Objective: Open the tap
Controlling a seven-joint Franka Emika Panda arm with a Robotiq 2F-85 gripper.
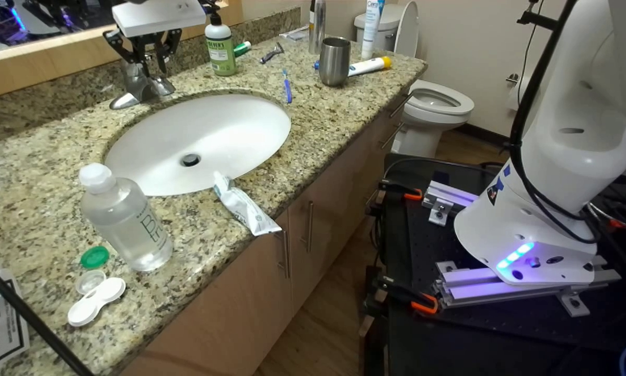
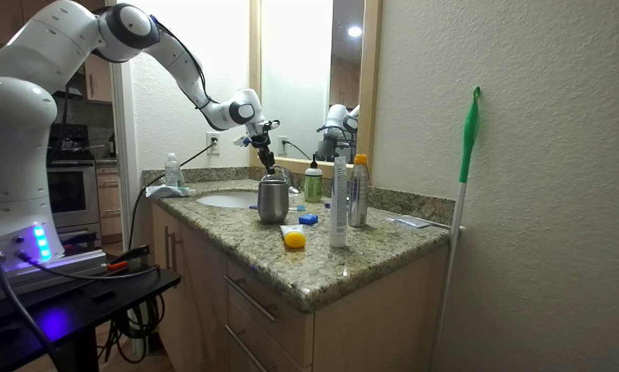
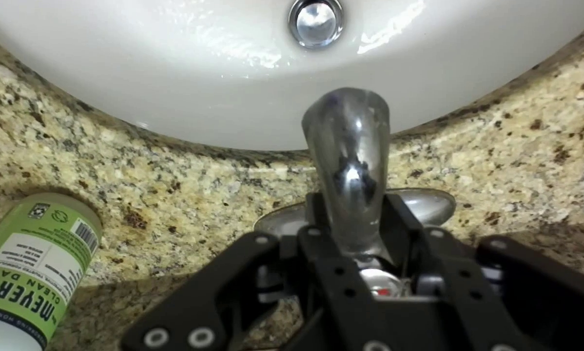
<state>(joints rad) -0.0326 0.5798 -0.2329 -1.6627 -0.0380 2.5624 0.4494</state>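
The tap (image 3: 350, 146) is shiny silver metal. Its spout points over the white basin (image 3: 199, 97) in the wrist view. My gripper (image 3: 358, 214) has its two black fingers drawn in on either side of the tap, close against it. A round silver part with a red mark (image 3: 382, 291) shows between the fingers, partly covered by them. In an exterior view my gripper (image 1: 151, 65) comes down over the tap (image 1: 140, 86), whose base stays visible; the upper part is hidden. In an exterior view the gripper (image 2: 269, 164) stands behind the steel cup (image 2: 273, 202).
A green soap bottle (image 1: 220, 49) stands beside the tap. A mirror frame (image 1: 46, 49) and granite backsplash (image 1: 36, 107) rise close behind. A blue toothbrush (image 1: 287, 90), a razor (image 1: 272, 53), a toothpaste tube (image 1: 245, 209) and a clear bottle (image 1: 130, 224) lie or stand around the basin.
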